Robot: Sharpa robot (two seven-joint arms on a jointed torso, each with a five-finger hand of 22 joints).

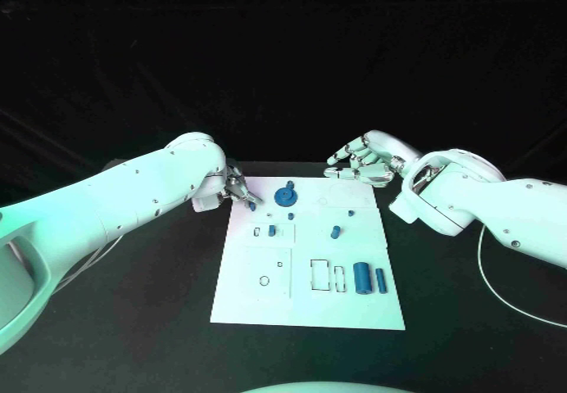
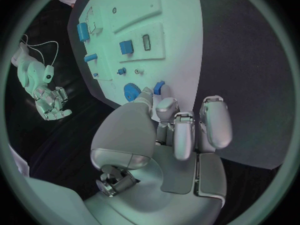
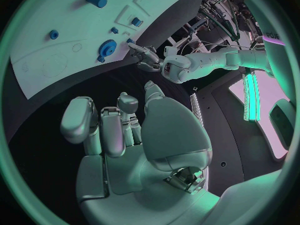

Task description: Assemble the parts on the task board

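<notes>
The left hand (image 1: 237, 192) pinches a small blue part (image 1: 251, 206) at the far left corner of the task board (image 1: 355, 311), just beside the blue gear (image 1: 285, 196) lying near the far edge. Across the board several blue pieces still lie out of place, among them two cylinders (image 1: 369, 279) near the right edge, while some outlined slots look unfilled, so I judge the assembly not yet done. The right hand (image 1: 364, 164) hovers partly closed and holding nothing off the far right corner

Head camera looks steeply down; both wrist cameras sit close behind their hands, sharing the flat white rectangular task board (image 1: 310, 270)
</notes>
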